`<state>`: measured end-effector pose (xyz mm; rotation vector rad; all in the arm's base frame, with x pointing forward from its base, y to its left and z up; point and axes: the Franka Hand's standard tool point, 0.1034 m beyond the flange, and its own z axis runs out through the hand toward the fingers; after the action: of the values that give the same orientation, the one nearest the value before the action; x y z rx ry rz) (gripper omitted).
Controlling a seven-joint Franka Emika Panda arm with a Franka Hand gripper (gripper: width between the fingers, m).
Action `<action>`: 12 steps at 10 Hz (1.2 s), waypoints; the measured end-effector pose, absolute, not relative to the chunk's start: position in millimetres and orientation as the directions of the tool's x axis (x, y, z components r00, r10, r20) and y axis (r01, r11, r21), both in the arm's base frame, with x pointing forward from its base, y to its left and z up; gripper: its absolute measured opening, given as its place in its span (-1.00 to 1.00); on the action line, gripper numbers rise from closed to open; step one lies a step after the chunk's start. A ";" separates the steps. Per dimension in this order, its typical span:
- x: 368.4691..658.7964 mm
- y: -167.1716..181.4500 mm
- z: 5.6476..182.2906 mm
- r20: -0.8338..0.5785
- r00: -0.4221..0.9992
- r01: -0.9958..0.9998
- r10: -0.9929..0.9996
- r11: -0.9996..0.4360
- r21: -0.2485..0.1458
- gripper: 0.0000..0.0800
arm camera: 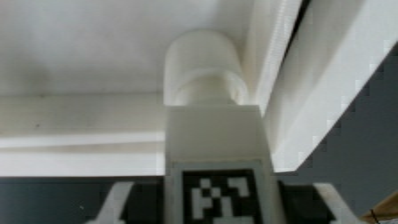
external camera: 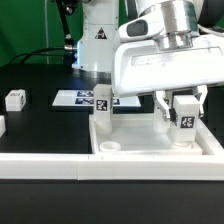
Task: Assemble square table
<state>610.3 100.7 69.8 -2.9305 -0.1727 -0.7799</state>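
The white square table top (external camera: 150, 150) lies on the black table with its raised rim up. One tagged leg (external camera: 102, 108) stands upright in its corner at the exterior view's left. My gripper (external camera: 184, 108) is shut on a second tagged leg (external camera: 186, 122) and holds it upright over the top's near corner at the exterior view's right. In the wrist view this leg (arm camera: 210, 120) runs from between my fingers (arm camera: 128, 203) down to the top's inner corner (arm camera: 71, 60), beside the rim (arm camera: 294, 90). I cannot tell whether its end touches the socket.
A loose leg (external camera: 15, 99) lies on the black table at the exterior view's left, and another white part (external camera: 2, 126) shows at the left edge. The marker board (external camera: 80, 99) lies behind the top. A long white rail (external camera: 40, 166) runs along the front.
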 end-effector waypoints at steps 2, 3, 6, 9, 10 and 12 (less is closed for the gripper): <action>610.3 100.6 69.7 0.500 0.862 0.136 0.083 -0.988 -0.071 -0.10; 610.3 100.6 69.7 0.500 0.862 0.137 0.084 -0.988 -0.071 0.31; 610.3 100.6 69.7 0.500 0.862 0.138 0.085 -0.988 -0.070 0.61; 610.2 100.6 69.7 0.500 0.862 0.138 0.085 -0.988 -0.070 0.62; 610.2 100.6 69.7 0.500 0.862 0.138 0.085 -0.988 -0.070 0.62; 610.6 99.2 70.9 0.494 0.865 0.137 0.085 -0.988 -0.070 0.62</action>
<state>610.6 99.2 70.9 -2.9337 -0.1748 -0.7707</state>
